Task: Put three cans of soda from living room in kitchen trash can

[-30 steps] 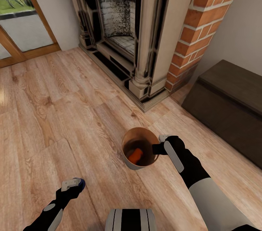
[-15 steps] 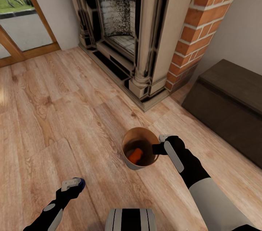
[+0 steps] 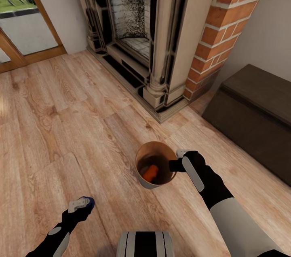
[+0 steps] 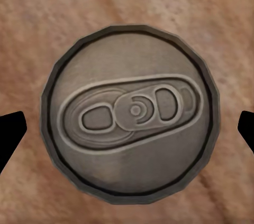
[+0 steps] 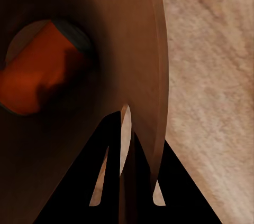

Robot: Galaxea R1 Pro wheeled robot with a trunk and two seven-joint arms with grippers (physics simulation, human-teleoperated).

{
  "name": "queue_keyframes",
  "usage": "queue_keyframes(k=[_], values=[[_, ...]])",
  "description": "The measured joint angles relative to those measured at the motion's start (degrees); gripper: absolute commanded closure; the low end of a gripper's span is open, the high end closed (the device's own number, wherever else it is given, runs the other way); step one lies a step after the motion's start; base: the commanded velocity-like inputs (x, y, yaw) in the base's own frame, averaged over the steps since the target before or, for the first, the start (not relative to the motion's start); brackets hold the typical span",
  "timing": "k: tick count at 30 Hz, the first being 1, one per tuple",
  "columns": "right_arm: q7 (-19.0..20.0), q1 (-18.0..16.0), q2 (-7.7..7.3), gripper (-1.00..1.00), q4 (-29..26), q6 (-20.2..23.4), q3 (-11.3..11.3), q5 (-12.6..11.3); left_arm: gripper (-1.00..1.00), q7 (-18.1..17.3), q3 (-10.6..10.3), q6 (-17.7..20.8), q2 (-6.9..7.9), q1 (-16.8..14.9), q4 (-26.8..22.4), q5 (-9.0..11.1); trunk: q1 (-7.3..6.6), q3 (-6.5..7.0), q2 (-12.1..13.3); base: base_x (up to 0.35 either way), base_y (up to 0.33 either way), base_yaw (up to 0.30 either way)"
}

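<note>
The blue can (image 3: 88,203) is mostly hidden inside the left pincer (image 3: 79,205), which is open. The right pincer (image 3: 176,160) pinches the trash can (image 3: 155,164) rim; an orange can (image 3: 150,173) lies inside, over the wooden floor (image 3: 60,127).

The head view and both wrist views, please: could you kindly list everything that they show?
Bucket: one, grey outside, copper inside, held above the floor.
Orange can: one, lying inside the bucket.
Blue can: one, silver top, at the left tool.
Fireplace: one, beige surround, red brick side, ahead.
Glass door: one, wood-framed, far left.
Dark chest: one, at right.
Floor: light wood planks.
Left tool: open at the blue can.
Right tool: pinching the bucket's rim.
</note>
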Motion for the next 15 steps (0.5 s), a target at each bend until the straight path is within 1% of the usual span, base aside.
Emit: queue_keyframes(k=[2,3,15], values=[[0.00,0.00,0.00,1.00,0.00,0.00,0.00,0.00,-1.00,0.00,0.02,0.00,0.00,0.00,0.00,0.00,0.00,0.00,0.00,0.000,0.000,0.000],[0.00,0.00,0.00,1.00,0.00,0.00,0.00,0.00,1.00,0.00,0.03,0.00,0.00,0.00,0.00,0.00,0.00,0.00,0.00,0.000,0.000,0.000],[0.00,0.00,-0.01,1.00,-0.01,0.01,-0.02,-0.03,1.00,-0.01,-0.01,0.04,0.00,0.00,0.01,0.10,0.00,0.00,0.00,0.000,0.000,0.000]])
